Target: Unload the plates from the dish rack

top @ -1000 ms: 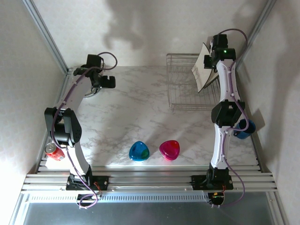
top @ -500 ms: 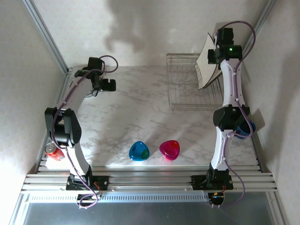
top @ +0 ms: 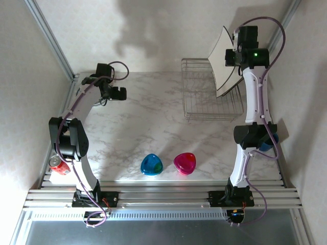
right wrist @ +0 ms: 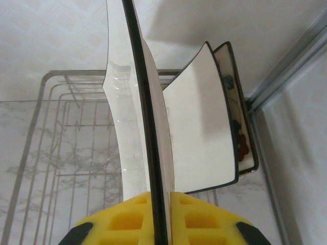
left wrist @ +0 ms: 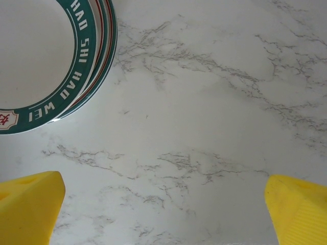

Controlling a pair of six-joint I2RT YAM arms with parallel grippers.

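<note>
writing: the round plates (left wrist: 41, 51) have a dark green rim band with white capitals. "SHI", "HAO" and "WEI" are legible, and there's a small red-and-white emblem where the band meets the frame edge.
can: a red can (top: 60, 164) sits far left of the dish rack (top: 209, 97) at the near counter edge. Its label is too small to read.
right jaws: clamped on the rim of a square plate (right wrist: 130, 132), with a yellow pad (right wrist: 127, 219) on each face. The plate sits edge-on and upright between them.
held plate vs rack: raised over the rack's far right part. Can't tell if its low edge clears the wires.
in rack: two more square plates (right wrist: 202, 117) stand on edge at the rack's right end, just beside the held one. The outer one (right wrist: 240, 127) shows a coloured print.
left jaws: wide open with nothing between them, over bare counter (left wrist: 204, 127), well left of the rack.
round plates vs left jaws: stacked flat, ahead of the jaws and off to one side, not between them.
other: a blue dish (top: 152, 165) and a pink dish (top: 184, 163) sit side by side on the counter, nearer the arm bases than the rack. A blue mug (top: 265, 142) sits near-right of the rack, partly behind the right arm.
</note>
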